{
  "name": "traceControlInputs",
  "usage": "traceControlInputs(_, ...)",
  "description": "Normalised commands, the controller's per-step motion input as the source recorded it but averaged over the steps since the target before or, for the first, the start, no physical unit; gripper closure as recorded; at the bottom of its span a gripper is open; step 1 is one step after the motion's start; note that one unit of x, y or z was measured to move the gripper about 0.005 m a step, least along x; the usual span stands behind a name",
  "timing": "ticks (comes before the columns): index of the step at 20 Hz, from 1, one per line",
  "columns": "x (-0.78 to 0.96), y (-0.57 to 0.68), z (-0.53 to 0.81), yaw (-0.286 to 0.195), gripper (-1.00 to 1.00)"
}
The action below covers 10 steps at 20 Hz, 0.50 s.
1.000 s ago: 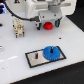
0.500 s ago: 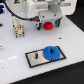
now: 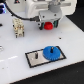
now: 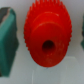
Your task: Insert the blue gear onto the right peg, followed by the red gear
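The red gear (image 3: 48, 25) lies on the white table directly under my gripper (image 3: 48, 23). It fills the wrist view as a red gear (image 4: 47, 36) with a raised hub and a dark centre hole. One teal finger (image 4: 8, 39) stands on each side of it with a pale gap between, so the gripper (image 4: 45, 40) is open around the gear. The blue gear (image 3: 51, 52) rests flat on the grey plate (image 3: 31, 62), over the right peg, whose dark top shows through its centre hole. The other thin dark peg (image 3: 37, 54) stands bare beside it.
A beige slotted block (image 3: 19, 28) stands on the table at the exterior view's left. A blue item sits at the far left corner. The table's front edge (image 3: 60, 75) runs just below the plate.
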Motion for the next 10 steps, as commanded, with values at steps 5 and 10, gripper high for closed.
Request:
traceControlInputs(5, -0.05, 0.03, 0.11, 0.000, 1.00)
traceControlInputs(10, 0.24, 0.01, 0.54, 0.000, 1.00)
